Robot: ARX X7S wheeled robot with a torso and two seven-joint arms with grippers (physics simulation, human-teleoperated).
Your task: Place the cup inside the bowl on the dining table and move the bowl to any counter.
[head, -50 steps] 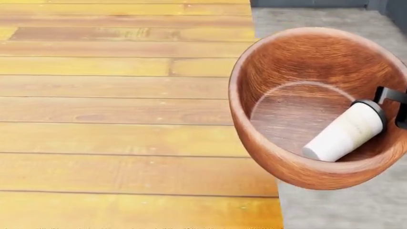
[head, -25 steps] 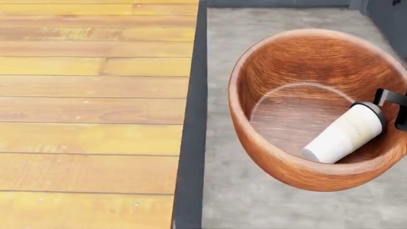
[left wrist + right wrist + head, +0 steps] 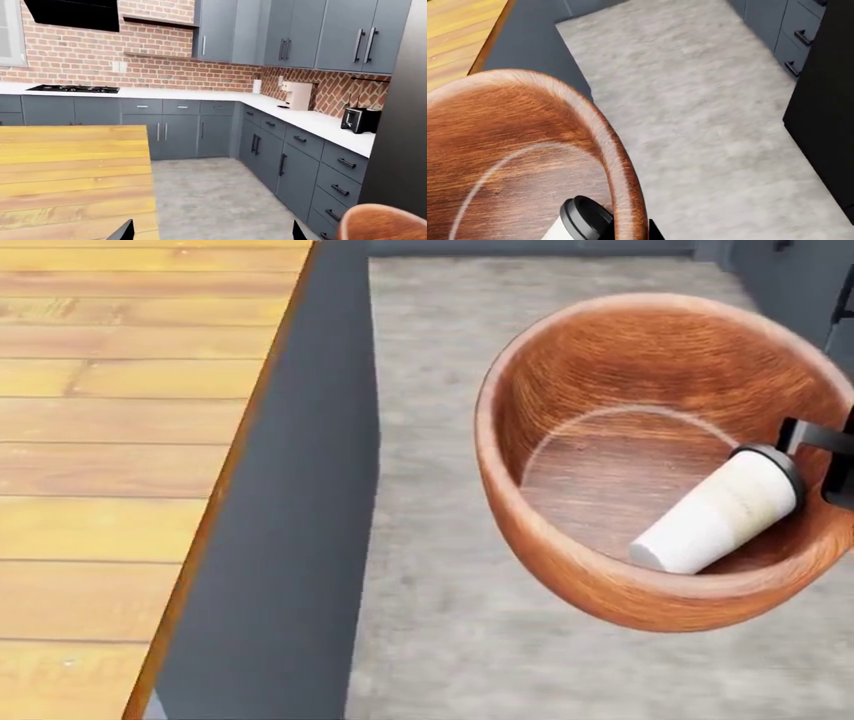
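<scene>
The wooden bowl [image 3: 627, 490] hangs clear of the dining table [image 3: 120, 440], over grey floor at about 3 o'clock of the table edge in the head view, with the lidded paper cup [image 3: 721, 510] lying on its side inside; the right gripper [image 3: 830, 465] pinches the bowl's wall at 3 o'clock. The left gripper [image 3: 210, 231] holds nothing, fingertips spread wide. Judgement: carry level and slowly so the cup stays in, heading for the white counter [image 3: 313, 122].
</scene>
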